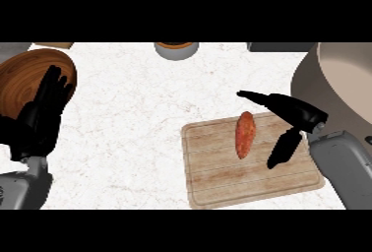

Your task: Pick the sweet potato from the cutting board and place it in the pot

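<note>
An orange sweet potato [245,134] lies lengthwise on the wooden cutting board [218,182], in its upper middle. My right hand [294,114] hovers just right of it, open, with fingers stretched toward the top of the potato and the thumb hanging down over the board; it is not touching the potato. The big beige pot [335,78] fills the upper right corner, behind the right hand. My left hand [42,115] rests open at the left edge, fingers up, in front of a wooden bowl.
A brown wooden bowl [29,74] sits at the far left, partly behind the left hand. A small grey cup with an orange top [176,49] stands at the counter's back edge. White speckled counter [145,128] lies between bowl and board.
</note>
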Robot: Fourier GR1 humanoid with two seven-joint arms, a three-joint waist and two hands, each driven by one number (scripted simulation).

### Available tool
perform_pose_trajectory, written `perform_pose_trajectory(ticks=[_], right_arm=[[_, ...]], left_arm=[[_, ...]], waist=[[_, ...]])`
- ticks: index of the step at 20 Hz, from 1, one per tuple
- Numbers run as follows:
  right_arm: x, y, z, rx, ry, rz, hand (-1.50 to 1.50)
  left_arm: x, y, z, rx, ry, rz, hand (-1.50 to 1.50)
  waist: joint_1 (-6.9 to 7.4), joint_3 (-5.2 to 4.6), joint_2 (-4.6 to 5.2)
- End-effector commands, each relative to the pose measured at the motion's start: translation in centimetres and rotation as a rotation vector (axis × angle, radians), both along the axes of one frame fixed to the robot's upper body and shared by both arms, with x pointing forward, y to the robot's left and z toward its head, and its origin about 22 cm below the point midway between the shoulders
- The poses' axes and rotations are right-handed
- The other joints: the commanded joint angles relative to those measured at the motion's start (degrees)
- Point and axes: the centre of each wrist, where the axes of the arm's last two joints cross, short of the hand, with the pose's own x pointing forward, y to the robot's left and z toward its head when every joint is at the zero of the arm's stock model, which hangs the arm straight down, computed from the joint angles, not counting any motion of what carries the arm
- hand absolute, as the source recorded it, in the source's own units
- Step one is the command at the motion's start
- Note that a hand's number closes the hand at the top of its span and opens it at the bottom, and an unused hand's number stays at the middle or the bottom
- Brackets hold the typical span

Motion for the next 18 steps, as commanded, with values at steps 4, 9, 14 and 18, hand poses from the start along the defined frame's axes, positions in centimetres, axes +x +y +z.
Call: perform_pose_trajectory(ticks=[4,9,14,18], right_arm=[[0.6,1.2,-0.9,-0.097,-0.002,-0.044,-1.5],[-0.2,2.5,-0.5,-0.071,0.011,-0.04,-1.5],[1.6,2.3,-4.0,-0.095,0.001,-0.024,-1.5],[0.1,0.8,-6.7,-0.133,0.009,-0.063,-1.5]], left_arm=[[0.8,1.9,0.7,-0.004,0.0,0.005,0.0],[-0.3,0.1,-0.2,-0.01,-0.008,-0.014,0.0],[-1.0,1.1,-1.4,-0.028,-0.011,0.002,0.0],[-0.4,0.2,-1.6,-0.006,0.003,0.017,0.0]], waist=[[0.08,0.01,0.06],[-0.09,0.0,-0.01],[0.2,0.01,0.09],[0.0,0.01,0.11]])
